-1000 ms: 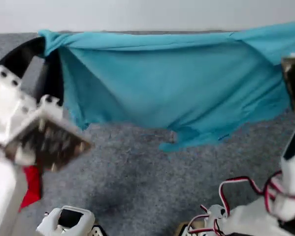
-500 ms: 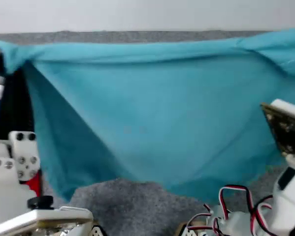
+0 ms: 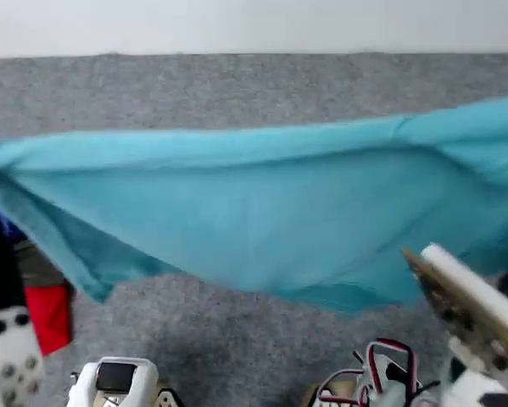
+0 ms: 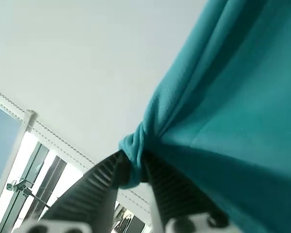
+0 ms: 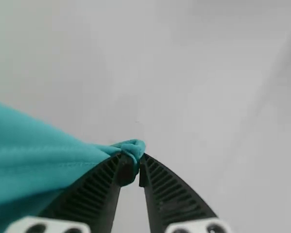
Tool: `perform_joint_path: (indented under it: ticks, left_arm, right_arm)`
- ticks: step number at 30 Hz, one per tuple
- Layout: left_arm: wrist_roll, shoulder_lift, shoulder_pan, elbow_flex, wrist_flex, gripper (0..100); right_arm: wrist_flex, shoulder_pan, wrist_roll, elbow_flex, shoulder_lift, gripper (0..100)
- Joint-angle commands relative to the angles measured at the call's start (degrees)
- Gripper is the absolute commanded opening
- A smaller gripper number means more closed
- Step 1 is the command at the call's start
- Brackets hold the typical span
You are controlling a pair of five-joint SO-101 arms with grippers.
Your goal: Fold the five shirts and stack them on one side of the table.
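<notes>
Hanging shirt [image 3: 262, 220] pinched in left tool [image 4: 131, 164], right tool [image 5: 131, 166]

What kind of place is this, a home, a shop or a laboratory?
Probably a robot laboratory or workshop room: a grey felt-covered table, a plain white wall behind it, and loose red and white wires near the front.

The grey table [image 3: 237, 93] is lit softly and evenly from above in the high view. The teal shirt [image 3: 262, 229] is shown brightest along its upper edge, while its lower folds are shaded darker. In the left wrist view, daylight is admitted through a window [image 4: 19, 167] whose glass is washed out to near white. In the right wrist view, a pale wall [image 5: 194, 73] is lit flatly, with faint grey shading
</notes>
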Motion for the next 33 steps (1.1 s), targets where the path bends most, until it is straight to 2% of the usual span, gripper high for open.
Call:
perform_joint_path:
  ticks: [1,9,13,22,26,33]
  left_arm:
    - [-0.70,-0.53,-0.62,-1.10,1.49,1]
    - [-0.70,-0.44,-0.35,1.01,6.07,1]
    - [-0.70,-0.97,-0.62,9.54,6.42,1]
    - [-0.88,-0.53,-0.26,36.00,5.01,1]
    - [-0.88,-0.53,-0.62,49.98,-3.69,1]
    - [-1.67,-0.35,-0.62,72.48,-31.65,1]
  right_arm:
    - [2.86,1.19,0.00,0.26,-0.48,1.0]
    - [7.16,0.92,0.00,0.35,-0.84,1.0]
    - [8.04,0.57,-0.44,5.45,0.57,1.0]
    - [7.25,-10.51,0.00,28.84,2.59,1.0]
    - [2.33,-14.11,0.00,43.43,2.59,1.0]
    - [-19.74,-18.59,0.00,68.92,2.59,0.9]
